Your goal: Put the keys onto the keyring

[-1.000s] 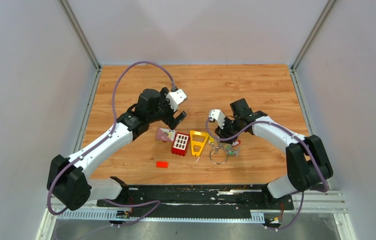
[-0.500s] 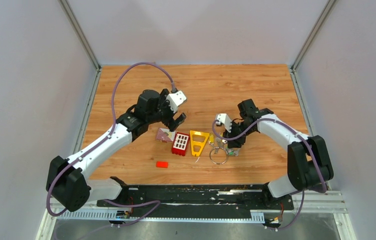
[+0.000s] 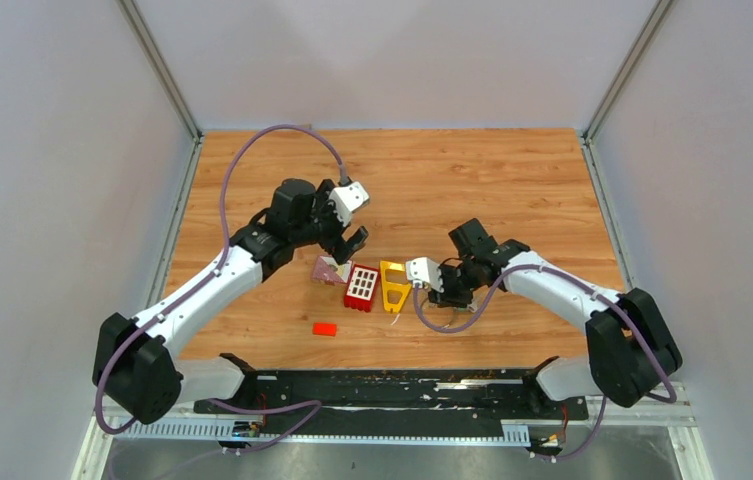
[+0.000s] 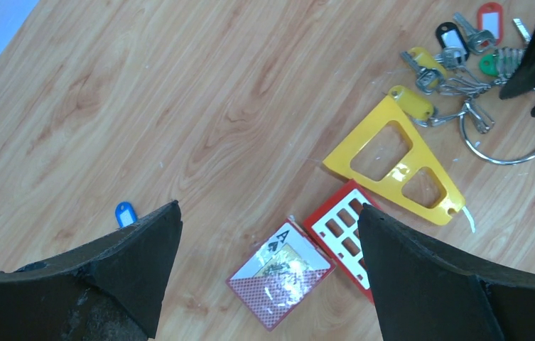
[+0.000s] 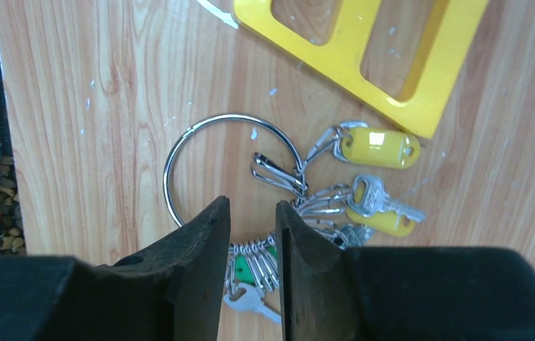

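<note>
Right claw stands narrow, gripping nothing, over the lower arc of the ring at the centre of its wrist view. You should close on the wire only and stay clear of the keys at lower right. Left claw is wide and empty. You have one ring, two yellow keys, one green key, one red key, one black key, and one blue key alone at far left.

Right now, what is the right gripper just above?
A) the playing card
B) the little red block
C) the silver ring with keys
C: the right wrist view shows the right gripper over the keyring and the keys.
</note>
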Action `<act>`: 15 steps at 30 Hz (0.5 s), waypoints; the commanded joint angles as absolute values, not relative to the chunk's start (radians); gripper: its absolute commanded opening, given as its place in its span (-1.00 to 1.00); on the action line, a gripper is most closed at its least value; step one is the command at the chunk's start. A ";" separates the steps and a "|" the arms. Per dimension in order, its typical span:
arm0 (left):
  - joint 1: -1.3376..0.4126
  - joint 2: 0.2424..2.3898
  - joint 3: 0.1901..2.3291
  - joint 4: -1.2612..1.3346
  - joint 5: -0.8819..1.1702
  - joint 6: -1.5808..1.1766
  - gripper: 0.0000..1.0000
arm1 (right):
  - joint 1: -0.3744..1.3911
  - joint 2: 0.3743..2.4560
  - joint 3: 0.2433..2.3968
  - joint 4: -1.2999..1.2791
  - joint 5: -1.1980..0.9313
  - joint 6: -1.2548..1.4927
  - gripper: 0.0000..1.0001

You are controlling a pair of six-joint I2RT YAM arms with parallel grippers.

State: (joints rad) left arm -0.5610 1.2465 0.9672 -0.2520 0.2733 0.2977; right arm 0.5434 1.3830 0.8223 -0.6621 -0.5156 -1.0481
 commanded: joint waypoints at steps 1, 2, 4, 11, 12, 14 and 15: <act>-0.508 1.204 0.989 -0.259 0.295 0.283 0.99 | 0.598 1.396 0.794 -0.543 -0.450 -1.117 -0.40; -0.502 1.202 0.989 -0.262 0.295 0.282 0.99 | 0.607 1.404 0.792 -0.538 -0.435 -1.127 -0.41; -0.495 1.202 0.990 -0.262 0.296 0.281 0.99 | 0.627 1.413 0.784 -0.523 -0.405 -1.141 -0.41; -0.491 1.215 0.994 -0.265 0.298 0.279 0.98 | 0.672 1.446 0.778 -0.499 -0.343 -1.181 -0.48; -0.491 1.216 0.995 -0.266 0.298 0.280 0.98 | 0.676 1.450 0.778 -0.501 -0.336 -1.186 -0.49; -0.490 1.216 0.993 -0.266 0.296 0.282 0.98 | 0.678 1.451 0.773 -0.500 -0.329 -1.194 -0.52; -0.489 1.217 0.993 -0.265 0.296 0.283 0.98 | 0.679 1.450 0.772 -0.501 -0.328 -1.197 -0.53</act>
State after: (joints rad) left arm -0.4946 1.2304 0.9676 -0.2726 0.2813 0.2935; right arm 0.6701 1.4471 0.7769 -0.5331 -0.3553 -1.1545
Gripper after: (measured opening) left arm 0.993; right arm 0.248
